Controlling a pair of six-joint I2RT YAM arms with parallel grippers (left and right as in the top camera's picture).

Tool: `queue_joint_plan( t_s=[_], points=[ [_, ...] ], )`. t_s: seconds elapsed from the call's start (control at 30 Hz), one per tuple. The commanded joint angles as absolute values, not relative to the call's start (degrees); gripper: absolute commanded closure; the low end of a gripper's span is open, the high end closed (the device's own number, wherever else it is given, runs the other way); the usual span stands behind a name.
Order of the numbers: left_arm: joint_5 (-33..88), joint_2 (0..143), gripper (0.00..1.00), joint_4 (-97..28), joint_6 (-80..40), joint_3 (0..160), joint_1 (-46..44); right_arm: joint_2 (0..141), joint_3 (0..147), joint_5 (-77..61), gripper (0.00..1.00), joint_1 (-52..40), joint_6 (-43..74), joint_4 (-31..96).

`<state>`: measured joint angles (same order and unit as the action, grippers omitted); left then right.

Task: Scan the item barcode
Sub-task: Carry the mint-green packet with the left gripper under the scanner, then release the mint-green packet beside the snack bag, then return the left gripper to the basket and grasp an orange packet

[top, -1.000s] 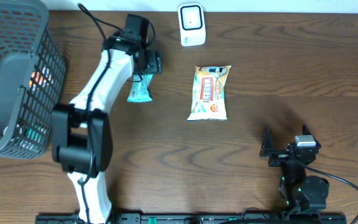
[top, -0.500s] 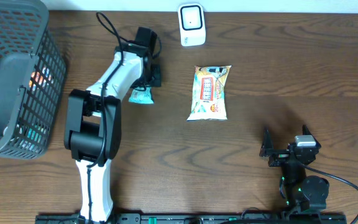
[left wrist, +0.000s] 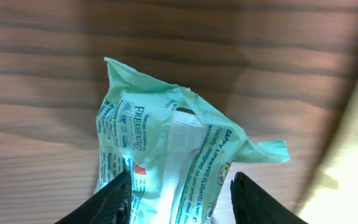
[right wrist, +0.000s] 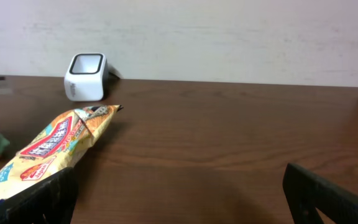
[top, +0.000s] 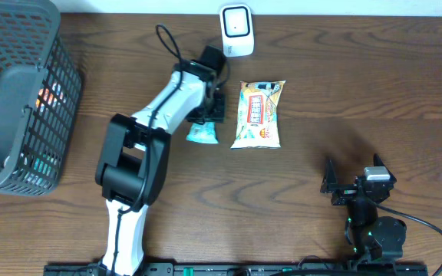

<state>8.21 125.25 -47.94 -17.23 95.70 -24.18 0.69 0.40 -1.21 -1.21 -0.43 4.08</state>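
Far left: grey basket (top: 21, 92), a few goods inside. Centre-left: left gripper (top: 206, 119) pinches the green packet (top: 203, 136) betw. its fingers (left wrist: 114, 199), just left of the yellow snack bag (top: 258, 113) and below the white scanner (top: 236, 31) at top centre. Packet looks light, soft, crinkly, prob. slippery film. Best gripped at a crimped end, barcode side kept free. Lower right: right gripper (top: 332, 182) sits w/ jaws spread wide, empty.

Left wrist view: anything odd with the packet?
Nothing torn or spilled. The packet is pinched in the left tool, with its free end crumpled and askew and its back seam facing the camera. I can't make out a barcode in this view.
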Motion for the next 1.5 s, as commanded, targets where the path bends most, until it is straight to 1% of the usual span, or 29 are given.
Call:
queue_joint_plan(
  t_s=[0.0,0.13,0.27,0.5,0.77,0.9,0.97,1.0,1.13,1.3,1.33,1.47],
  points=[
    [13.98,125.29,0.50,-47.88,-19.42,94.72,-27.86,0.32,0.36,-0.78,0.01,-1.06,0.14,4.40],
    [13.93,125.29,0.50,-46.83,-19.40,94.74,-30.70,0.32,0.36,-0.78,0.01,-1.06,0.14,4.38],
    [13.93,125.29,0.50,-44.91,-19.44,95.26,-31.05,0.32,0.36,-0.78,0.01,-1.06,0.14,4.38],
    [13.96,125.14,0.50,-41.82,-26.94,97.78,-28.18,0.32,0.36,-0.78,0.01,-1.06,0.14,4.38],
    [16.05,122.96,0.50,-41.50,-26.85,100.90,-24.71,0.32,0.36,-0.78,0.01,-1.06,0.14,4.40],
    [16.03,119.26,0.48,-41.45,-23.99,102.08,-22.37,0.32,0.36,-0.78,0.01,-1.06,0.14,4.40],
    [15.97,116.29,0.47,-41.25,-22.20,102.35,-20.58,0.32,0.36,-0.78,0.01,-1.06,0.14,4.40],
    [15.84,114.67,0.44,-41.15,-21.43,102.37,-19.64,0.32,0.36,-0.78,0.01,-1.06,0.14,4.40],
    [15.75,107.07,0.44,-39.70,-16.53,102.37,-14.63,0.32,0.36,-0.78,0.01,-1.06,0.14,4.40],
    [12.47,96.60,0.42,-35.05,-15.42,102.37,-5.39,0.32,0.36,-0.78,0.01,-1.06,0.14,4.38],
    [12.14,94.78,0.39,-33.78,-15.42,102.37,-3.31,0.32,0.36,-0.78,0.01,-1.06,0.14,4.38],
    [12.16,88.79,0.37,-29.36,-15.46,102.37,6.35,0.32,0.36,-0.78,0.01,-1.06,0.14,4.40]
  ],
)
